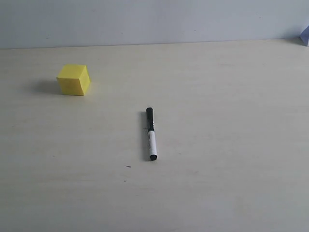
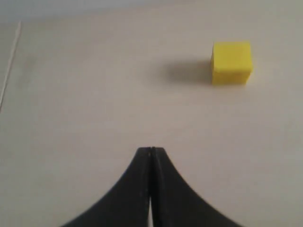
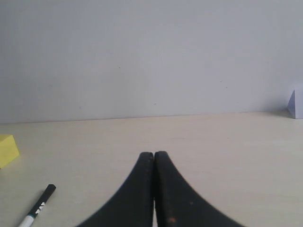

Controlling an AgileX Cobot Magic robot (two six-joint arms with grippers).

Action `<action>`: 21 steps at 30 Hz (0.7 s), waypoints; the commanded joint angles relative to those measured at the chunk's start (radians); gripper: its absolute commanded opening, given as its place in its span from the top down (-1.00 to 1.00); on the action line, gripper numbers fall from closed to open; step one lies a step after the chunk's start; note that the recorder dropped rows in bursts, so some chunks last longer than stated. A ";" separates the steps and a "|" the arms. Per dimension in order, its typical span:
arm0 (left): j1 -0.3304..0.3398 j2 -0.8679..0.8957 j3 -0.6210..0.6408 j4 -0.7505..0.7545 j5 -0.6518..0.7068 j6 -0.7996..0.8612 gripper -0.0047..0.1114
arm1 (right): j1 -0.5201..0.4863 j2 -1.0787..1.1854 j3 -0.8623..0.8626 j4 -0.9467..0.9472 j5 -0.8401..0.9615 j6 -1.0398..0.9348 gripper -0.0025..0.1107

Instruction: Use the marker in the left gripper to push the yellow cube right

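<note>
The yellow cube (image 1: 73,79) sits on the pale table at the far left. It also shows in the left wrist view as the cube (image 2: 231,63) and at the frame edge of the right wrist view as the cube (image 3: 7,149). The marker (image 1: 151,134) lies loose on the table near the middle, black cap pointing away; part of the marker (image 3: 37,206) shows in the right wrist view. My left gripper (image 2: 151,150) is shut with nothing in it, above bare table apart from the cube. My right gripper (image 3: 154,154) is also shut and empty. Neither arm appears in the exterior view.
The pale wooden table (image 1: 231,145) meets a plain light wall (image 1: 154,19) at the back. A small pale violet object (image 1: 304,35) stands at the far right corner, also seen as the violet object (image 3: 296,103) in the right wrist view.
</note>
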 commanded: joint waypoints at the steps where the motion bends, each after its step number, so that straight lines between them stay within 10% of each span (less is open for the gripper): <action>1: -0.015 0.206 -0.154 -0.190 0.234 0.043 0.92 | 0.001 -0.005 0.005 0.000 -0.008 -0.002 0.96; 12: -0.299 0.410 -0.150 -0.603 -0.154 0.313 0.92 | 0.001 -0.005 0.005 0.000 -0.008 -0.002 0.96; 21: -0.320 0.515 -0.153 -0.842 -0.257 0.396 0.78 | 0.001 -0.005 0.005 0.000 -0.008 -0.002 0.96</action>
